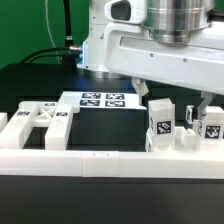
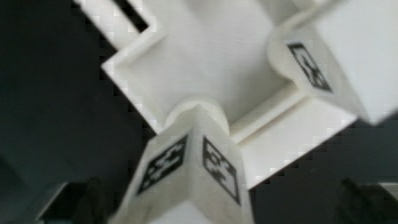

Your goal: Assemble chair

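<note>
White plastic chair pieces [image 1: 40, 122] sit just behind the rail [image 1: 90, 160], probably braced there for joining, while the gripper [image 1: 170, 103] hangs over a tagged post [image 2: 192, 170], jaws apart, clamping nothing.

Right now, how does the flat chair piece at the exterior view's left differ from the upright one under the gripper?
The flat piece lies low, with crossed bars; the upright piece stands as blocky posts. The flat piece's tags face up; the upright piece's face sideways. Both are white.
</note>
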{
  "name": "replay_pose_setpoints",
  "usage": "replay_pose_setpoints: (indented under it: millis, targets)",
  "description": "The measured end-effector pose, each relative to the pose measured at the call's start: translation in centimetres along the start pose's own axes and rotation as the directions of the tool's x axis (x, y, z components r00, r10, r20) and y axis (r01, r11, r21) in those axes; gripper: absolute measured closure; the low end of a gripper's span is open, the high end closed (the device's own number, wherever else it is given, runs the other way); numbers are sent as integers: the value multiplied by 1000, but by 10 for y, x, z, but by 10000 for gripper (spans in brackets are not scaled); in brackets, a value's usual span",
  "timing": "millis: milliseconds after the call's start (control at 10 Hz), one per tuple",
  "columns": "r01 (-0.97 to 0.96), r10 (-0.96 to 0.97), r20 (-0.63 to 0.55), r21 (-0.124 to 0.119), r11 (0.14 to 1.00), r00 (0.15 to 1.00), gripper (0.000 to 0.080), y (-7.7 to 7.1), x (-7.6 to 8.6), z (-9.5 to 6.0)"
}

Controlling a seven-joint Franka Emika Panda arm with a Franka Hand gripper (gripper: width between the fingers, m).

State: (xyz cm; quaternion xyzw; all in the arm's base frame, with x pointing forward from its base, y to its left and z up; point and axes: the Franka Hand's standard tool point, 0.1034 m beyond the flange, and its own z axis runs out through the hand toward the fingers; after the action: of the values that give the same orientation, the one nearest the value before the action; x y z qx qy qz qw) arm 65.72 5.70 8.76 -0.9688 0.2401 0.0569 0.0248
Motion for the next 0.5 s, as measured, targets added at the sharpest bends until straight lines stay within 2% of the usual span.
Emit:
replay_pose_setpoints:
  millis: [500]
  targets:
    - [373,-373,-25,-2,928,928,151,5,6,2]
